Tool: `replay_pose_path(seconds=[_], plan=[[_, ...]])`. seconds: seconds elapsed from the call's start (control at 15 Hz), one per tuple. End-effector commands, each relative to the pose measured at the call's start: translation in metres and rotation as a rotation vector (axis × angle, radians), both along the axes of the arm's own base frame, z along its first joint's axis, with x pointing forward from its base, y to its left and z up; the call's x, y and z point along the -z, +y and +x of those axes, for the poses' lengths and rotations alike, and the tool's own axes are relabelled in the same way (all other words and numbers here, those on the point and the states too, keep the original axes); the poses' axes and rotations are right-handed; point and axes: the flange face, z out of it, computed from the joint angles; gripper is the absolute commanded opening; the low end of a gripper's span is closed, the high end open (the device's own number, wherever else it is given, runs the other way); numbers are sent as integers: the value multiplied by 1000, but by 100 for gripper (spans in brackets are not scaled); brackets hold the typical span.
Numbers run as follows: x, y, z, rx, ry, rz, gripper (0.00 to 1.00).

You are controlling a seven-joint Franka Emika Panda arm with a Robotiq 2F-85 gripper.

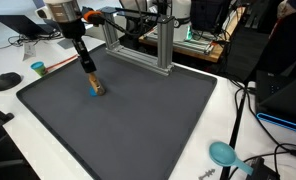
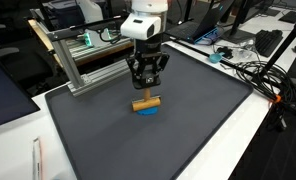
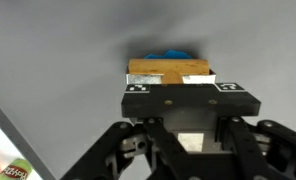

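Observation:
My gripper reaches down over the dark grey mat and is shut on a small tan wooden roller. Under the roller a blue piece lies on the mat. In the wrist view the gripper fills the lower half, with the wooden roller just past the fingertips and the blue piece peeking out behind it. Whether the roller rests on the blue piece or hangs just above it I cannot tell.
An aluminium frame stands along the mat's far edge. A teal round object and cables lie off one side. A teal cup and a black mouse sit on the white table.

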Motion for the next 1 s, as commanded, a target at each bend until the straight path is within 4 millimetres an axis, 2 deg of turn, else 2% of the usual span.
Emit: replay_pose_path(seconds=[0.0, 0.33, 0.93], plan=[[37, 3, 13, -14, 26, -4, 22], [45, 3, 21, -26, 28, 2, 22], [47, 1, 28, -24, -12, -1, 22]])
